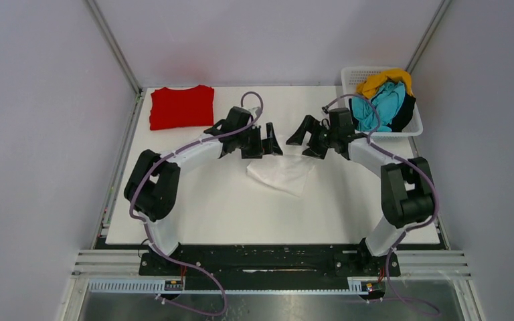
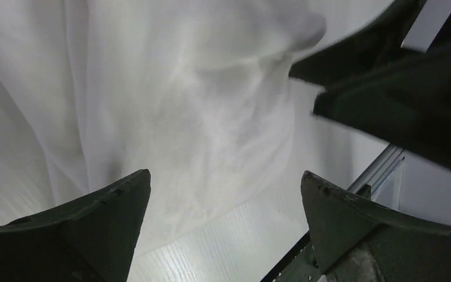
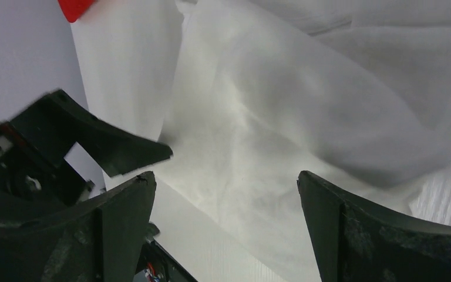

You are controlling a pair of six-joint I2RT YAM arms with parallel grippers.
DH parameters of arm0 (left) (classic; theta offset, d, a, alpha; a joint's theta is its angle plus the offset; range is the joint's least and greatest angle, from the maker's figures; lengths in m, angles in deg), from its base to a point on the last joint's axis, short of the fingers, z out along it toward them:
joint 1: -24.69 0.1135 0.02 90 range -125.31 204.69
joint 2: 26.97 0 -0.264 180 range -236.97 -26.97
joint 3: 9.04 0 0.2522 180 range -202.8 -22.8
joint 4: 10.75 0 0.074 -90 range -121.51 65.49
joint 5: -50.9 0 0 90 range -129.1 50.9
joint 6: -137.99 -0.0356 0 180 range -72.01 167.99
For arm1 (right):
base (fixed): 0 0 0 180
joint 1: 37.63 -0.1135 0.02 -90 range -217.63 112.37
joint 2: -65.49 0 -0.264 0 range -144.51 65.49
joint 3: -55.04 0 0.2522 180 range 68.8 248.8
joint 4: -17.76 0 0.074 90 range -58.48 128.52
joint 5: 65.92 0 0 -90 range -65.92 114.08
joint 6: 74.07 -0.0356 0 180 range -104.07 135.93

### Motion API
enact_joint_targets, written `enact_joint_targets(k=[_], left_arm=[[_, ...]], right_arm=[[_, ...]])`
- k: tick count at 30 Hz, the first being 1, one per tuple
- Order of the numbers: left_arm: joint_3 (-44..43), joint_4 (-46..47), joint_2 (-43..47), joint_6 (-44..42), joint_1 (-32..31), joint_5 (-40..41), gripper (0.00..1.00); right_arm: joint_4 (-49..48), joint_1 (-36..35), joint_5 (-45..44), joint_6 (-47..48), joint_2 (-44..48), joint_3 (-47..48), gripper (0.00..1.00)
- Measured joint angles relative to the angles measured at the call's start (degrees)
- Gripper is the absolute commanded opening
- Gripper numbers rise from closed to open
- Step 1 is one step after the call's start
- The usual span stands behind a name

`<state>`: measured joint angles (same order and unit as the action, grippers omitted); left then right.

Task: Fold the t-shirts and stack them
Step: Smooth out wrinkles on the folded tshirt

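A white t-shirt lies crumpled in a small folded heap at the middle of the table. It fills the left wrist view and the right wrist view. A red t-shirt lies folded flat at the back left; a corner shows in the right wrist view. My left gripper hangs open just above the white shirt's back left edge. My right gripper hangs open just above its back right edge. Both hold nothing. The two grippers face each other, a short gap apart.
A white lattice basket stands at the back right with yellow, teal and black shirts heaped in it. Grey walls close in the table on three sides. The arm bases stand at the near edge.
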<state>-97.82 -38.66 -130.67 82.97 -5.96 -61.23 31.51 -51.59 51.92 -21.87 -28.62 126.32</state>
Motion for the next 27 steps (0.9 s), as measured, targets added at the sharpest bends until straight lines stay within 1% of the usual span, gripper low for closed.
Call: enact_joint_targets(k=[3,8,12,17,20,24,27], left_arm=[[5.0,2.7,0.0,1.2,-0.6,-1.2,0.99],[11.5,6.5,-2.5,3.7,-0.4,-1.3,0.99],[15.0,12.1,-2.1,5.8,-0.3,-2.3,0.98],[21.1,18.0,1.2,7.4,-2.0,-1.0,0.96],[24.8,18.4,4.7,8.0,-4.9,0.2,0.96],[27.8,13.4,10.3,8.6,-9.5,1.5,0.99],[27.7,8.7,15.4,8.6,-11.2,3.7,0.99]], right_arm=[[-0.4,0.0,0.3,0.0,-5.8,4.0,0.99],[0.5,0.0,0.2,0.5,-18.8,16.0,0.99],[-1.1,0.1,2.5,-0.6,-24.1,17.8,0.99],[-5.3,0.5,5.0,-1.6,-23.6,15.3,0.99],[-4.1,0.2,5.9,-0.8,-21.5,13.1,0.99],[3.1,-1.2,5.6,3.0,-15.4,11.1,0.99],[7.1,-2.6,4.7,5.1,-7.1,9.9,1.00]])
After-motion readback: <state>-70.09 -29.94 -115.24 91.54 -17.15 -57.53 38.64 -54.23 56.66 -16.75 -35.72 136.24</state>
